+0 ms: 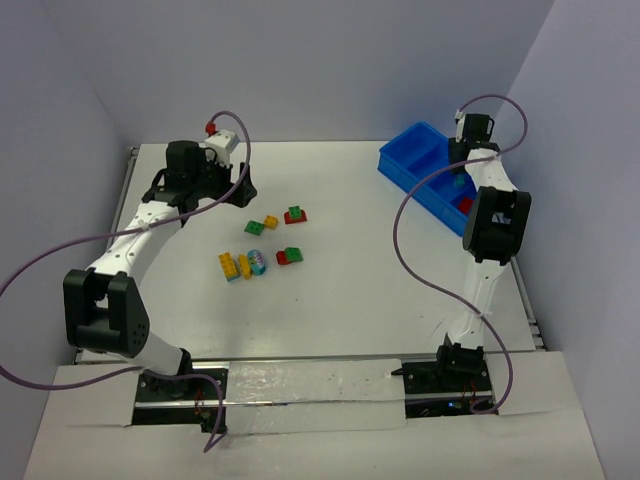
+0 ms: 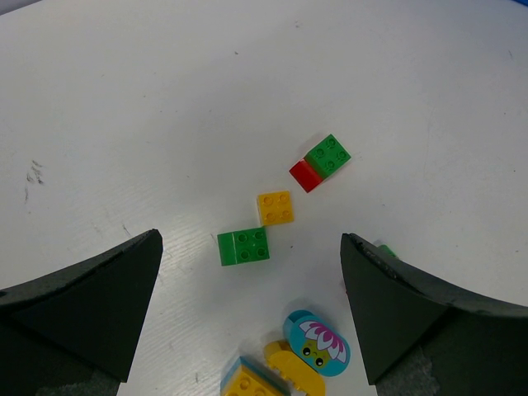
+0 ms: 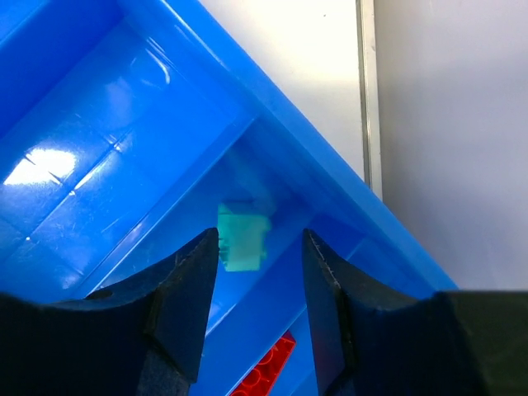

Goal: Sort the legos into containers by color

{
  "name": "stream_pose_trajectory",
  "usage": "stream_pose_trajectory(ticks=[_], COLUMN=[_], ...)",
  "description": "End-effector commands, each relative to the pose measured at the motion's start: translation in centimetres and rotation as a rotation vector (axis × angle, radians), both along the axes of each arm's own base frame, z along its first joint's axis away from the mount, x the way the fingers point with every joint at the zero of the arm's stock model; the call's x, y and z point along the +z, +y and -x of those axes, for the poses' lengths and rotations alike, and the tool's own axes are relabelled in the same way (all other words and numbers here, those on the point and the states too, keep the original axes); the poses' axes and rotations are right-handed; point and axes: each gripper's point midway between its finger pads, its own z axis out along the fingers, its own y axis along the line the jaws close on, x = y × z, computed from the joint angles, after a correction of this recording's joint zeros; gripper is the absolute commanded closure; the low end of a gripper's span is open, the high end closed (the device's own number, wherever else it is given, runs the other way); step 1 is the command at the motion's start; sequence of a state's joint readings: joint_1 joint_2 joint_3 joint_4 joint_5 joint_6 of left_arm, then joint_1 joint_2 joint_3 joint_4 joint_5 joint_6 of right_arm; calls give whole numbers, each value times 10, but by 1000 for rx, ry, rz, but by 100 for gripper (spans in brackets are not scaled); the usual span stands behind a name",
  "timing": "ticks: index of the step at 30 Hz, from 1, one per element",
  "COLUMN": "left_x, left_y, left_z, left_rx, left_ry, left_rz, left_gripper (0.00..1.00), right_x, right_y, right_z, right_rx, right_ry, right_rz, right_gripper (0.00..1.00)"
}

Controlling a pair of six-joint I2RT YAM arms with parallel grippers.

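Your right hand [image 3: 261,237] is hanging over the bin [image 1: 403,160] at the far right. Its jaws are standing wider than the pale green brick [image 3: 242,239] down inside it, so it is gripping nothing. Your left hand [image 2: 250,239] is gaping wide and empty. In the top view the loose legos [image 1: 262,245] are lying on the surface [image 1: 350,300] at its 5 o'clock, much nearer to it than to the right hand.

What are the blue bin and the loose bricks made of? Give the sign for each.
Blue bin: apparently glossy moulded plastic; bright highlights streak its walls. Loose bricks: likely hard, smooth plastic; crisp moulded studs, saturated uniform colour.
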State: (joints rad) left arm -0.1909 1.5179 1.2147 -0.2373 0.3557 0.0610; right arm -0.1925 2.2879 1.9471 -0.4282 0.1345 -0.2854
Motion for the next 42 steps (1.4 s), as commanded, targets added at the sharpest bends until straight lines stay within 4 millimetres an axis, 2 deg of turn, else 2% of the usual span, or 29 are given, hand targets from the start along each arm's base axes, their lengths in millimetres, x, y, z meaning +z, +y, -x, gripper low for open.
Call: stream_pose_trajectory(ticks=[1, 4, 5, 7, 8, 9, 11, 12, 16, 17, 21, 24, 26, 28, 29, 30, 33, 42], left_x=[26, 28, 28, 23, 17, 8, -1, -12, -41, -44, -52, -62, -71, -83, -86, -88, -99, -129], left_y=[-7, -11, -15, -23, -31, -36, -38, -45, -59, -59, -51, -30, -14, -2, 1, 3, 8, 8], left_z=[-7, -5, -1, 9, 22, 31, 39, 48, 62, 61, 52, 42, 27, 31, 27, 31, 14, -9], left_rx=[-37, -77, -126, -249, -345, -389, -421, -467, -544, -540, -581, -684, -729, -851, -894, -934, -1015, -1114], left_ry=[-60, -66, -68, -70, -49, -10, 26, 64, 110, 106, 56, 21, 5, 19, 13, 12, -21, -105], left_rz=[10, 6, 0, -33, -40, -35, -48, -61, -127, -129, -186, -246, -287, -323, -324, -334, -367, -428], left_gripper=[1, 1, 1, 1, 1, 1, 1, 1, 5, 6, 14, 19, 20, 20, 20, 20, 21, 25], right_x=[43, 66, 81, 98, 112, 113, 130, 133, 156, 165, 174, 180, 178, 181, 179, 181, 186, 187], right_y=[-5, 2, 9, 22, 28, 37, 49, 59, 91, 96, 127, 159, 173, 184, 188, 190, 196, 187], right_z=[-18, -15, -14, -11, -6, -2, 2, 8, 25, 28, 40, 56, 68, 74, 78, 80, 94, 123], right_rx=[-14, -1, 15, 53, 59, 89, 122, 140, 200, 212, 301, 432, 489, 530, 541, 552, 580, 550], right_ry=[-112, -140, -167, -195, -214, -212, -240, -242, -275, -290, -267, -228, -184, -164, -148, -150, -142, -124], right_rz=[15, -15, -46, -89, -100, -131, -150, -167, -228, -237, -307, -358, -391, -426, -440, -448, -454, -404], right_gripper=[47, 41, 36, 26, 17, 11, 7, 2, 0, 0, 0, 0, 0, 0, 0, 0, 0, 0])
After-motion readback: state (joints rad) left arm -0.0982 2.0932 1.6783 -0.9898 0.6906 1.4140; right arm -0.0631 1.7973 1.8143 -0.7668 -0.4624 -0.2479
